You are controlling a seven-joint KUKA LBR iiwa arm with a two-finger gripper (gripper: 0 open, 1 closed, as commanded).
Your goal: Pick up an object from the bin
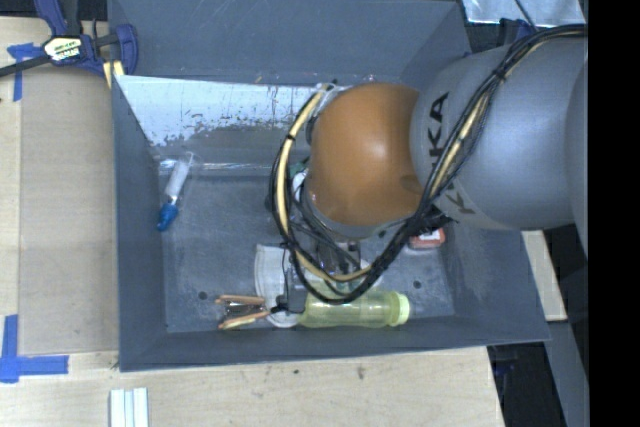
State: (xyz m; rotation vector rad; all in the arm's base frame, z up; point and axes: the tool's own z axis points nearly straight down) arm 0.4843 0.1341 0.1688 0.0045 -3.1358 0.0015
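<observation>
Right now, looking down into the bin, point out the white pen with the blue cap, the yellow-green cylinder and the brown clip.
white pen with the blue cap [174, 191], camera view, on its white barrel.
yellow-green cylinder [352, 312], camera view, on its mid-body.
brown clip [243, 309], camera view, on its prongs.

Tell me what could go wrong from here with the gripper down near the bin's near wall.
The gripper sits among the yellow-green tube, the brown clip and a white piece, all close together: it may grab two or push one away. These lie by the bin's near wall, so it might scrape it. The orange cover and cables hide the contact.
</observation>
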